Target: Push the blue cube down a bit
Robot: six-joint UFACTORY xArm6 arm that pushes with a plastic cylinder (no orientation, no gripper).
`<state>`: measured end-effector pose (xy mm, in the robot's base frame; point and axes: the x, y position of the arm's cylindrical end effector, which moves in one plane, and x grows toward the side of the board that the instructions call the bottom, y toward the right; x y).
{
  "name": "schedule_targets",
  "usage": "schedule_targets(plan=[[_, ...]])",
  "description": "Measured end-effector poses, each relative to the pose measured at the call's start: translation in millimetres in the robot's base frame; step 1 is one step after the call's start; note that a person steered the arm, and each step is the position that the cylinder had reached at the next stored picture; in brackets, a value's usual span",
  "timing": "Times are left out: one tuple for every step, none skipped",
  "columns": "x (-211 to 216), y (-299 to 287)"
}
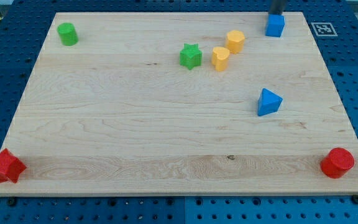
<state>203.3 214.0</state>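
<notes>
The blue cube [275,25] sits near the board's top edge, right of centre. My tip [276,13] is a dark rod coming in at the view's top edge; its lower end sits low behind the cube, close to the table top. A blue triangular block [268,102] lies lower down, below the cube.
A yellow hexagonal block [235,41] and a yellow heart-like block [220,58] lie left of the cube, with a green star [191,56] beside them. A green cylinder [68,33] is top left. A red star [5,167] and a red cylinder [337,163] sit at the bottom corners of the wooden board [135,124].
</notes>
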Motion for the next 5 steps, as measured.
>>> schedule_targets(plan=[[3, -1], [46, -16], [108, -28], [137, -32], [137, -34]])
